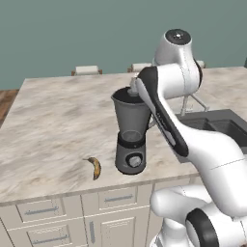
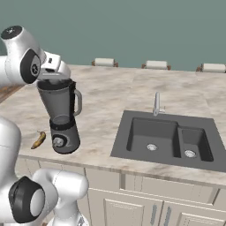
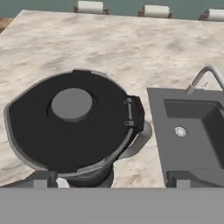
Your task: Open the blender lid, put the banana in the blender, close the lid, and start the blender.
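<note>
From the left base view, my arm arcs up from the lower right and bends over the blender (image 1: 130,137), which stands near the front edge of the bench (image 1: 58,120). My wrist hides the right part of the jar's top here, so I can't read the lid from this side. The banana (image 1: 95,168) lies flat on the bench just left of the blender's base, apart from it, close to the front edge.

Over to the right base view: the blender's handle points toward the sink (image 2: 165,139), my hand sits directly above the jar's mouth, and the banana is on the left side of the base, near the bench edge. The jar looks empty through its grey wall.

Now the hand view, looking straight down: the blender lid (image 3: 70,122) is seated on the jar, black disc with its raised centre cap, tab toward the handle side. My jaws (image 3: 111,180) are spread wide, fingertips (image 3: 41,179) both at the near side of the lid and holding nothing.

So, my reading of progress: nothing visibly done. The lid is on, the banana is out on the bench, the front knob sits untouched as far as I can tell. Left to do: lift the lid, fetch the banana, drop it in, reseat the lid, start it.
</note>
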